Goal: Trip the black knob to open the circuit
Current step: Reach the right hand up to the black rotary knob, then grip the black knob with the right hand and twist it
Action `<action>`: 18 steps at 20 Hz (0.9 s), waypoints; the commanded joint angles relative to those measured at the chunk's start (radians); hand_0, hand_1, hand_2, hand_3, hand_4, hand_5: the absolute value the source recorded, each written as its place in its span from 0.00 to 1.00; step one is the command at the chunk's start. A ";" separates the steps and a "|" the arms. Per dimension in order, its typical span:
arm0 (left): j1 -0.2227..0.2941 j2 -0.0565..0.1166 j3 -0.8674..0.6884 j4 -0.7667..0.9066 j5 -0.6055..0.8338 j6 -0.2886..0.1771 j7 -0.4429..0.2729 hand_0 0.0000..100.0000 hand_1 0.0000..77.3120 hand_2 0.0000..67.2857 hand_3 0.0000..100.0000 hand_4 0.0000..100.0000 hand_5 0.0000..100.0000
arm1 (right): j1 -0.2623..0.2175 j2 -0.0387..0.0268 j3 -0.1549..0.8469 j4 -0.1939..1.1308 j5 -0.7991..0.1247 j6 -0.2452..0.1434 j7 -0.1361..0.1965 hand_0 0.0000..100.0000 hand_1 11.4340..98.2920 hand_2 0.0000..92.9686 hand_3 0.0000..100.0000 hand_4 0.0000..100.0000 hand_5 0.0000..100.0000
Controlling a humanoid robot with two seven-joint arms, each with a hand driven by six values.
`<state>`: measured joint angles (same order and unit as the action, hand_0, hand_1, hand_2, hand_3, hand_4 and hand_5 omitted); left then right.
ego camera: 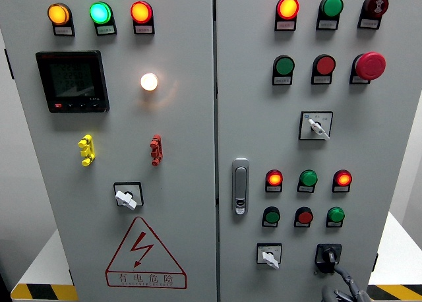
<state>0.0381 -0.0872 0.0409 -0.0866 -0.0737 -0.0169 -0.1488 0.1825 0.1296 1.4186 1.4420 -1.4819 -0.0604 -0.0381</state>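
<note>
A: What is the biggest thing here?

B: A grey electrical cabinet with two doors; the silver door handle sits on the right door, just beside the seam.

A: What does the left door carry?

B: Left of the handle, from largest down: one warning triangle below handle height, one black meter display higher up, three lit lamps along the top in amber, green and red, one glowing white lamp, one white-handled switch, and one yellow and one red clip.

A: And right of the handle?

B: One red mushroom button, many round lamps and buttons in rows of three, two white-handled switches, and the black knob, low and far right of the handle.

A: The robot hand?

B: The right robot hand shows at the bottom edge, right of the handle; a dark finger reaches up to just below the knob. Only the fingertips are in frame, so whether it is wide or narrow I cannot tell.
</note>
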 commanded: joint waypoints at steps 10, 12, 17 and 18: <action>0.000 0.000 0.001 0.001 0.000 0.000 0.000 0.00 0.04 0.19 0.21 0.07 0.02 | 0.005 0.0177 -0.023 0.001 0.002 0.001 -0.013 0.75 0.43 0.04 0.78 0.79 0.84; 0.000 0.000 -0.001 0.001 0.000 0.000 0.000 0.00 0.04 0.19 0.21 0.07 0.02 | 0.009 0.0177 -0.023 0.001 0.002 0.002 -0.013 0.75 0.42 0.04 0.78 0.79 0.85; 0.000 0.000 0.001 0.001 0.000 0.000 0.000 0.00 0.04 0.19 0.21 0.07 0.02 | 0.012 0.0177 -0.032 0.003 0.002 0.002 -0.014 0.75 0.42 0.04 0.79 0.80 0.85; 0.000 0.000 0.001 -0.001 0.000 0.000 0.000 0.00 0.04 0.19 0.21 0.07 0.02 | 0.012 0.0177 -0.032 0.003 0.002 0.002 -0.014 0.75 0.42 0.04 0.79 0.80 0.86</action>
<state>0.0381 -0.0875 0.0411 -0.0865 -0.0737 -0.0169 -0.1488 0.1944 0.1472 1.3877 1.4443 -1.4801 -0.0588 -0.0516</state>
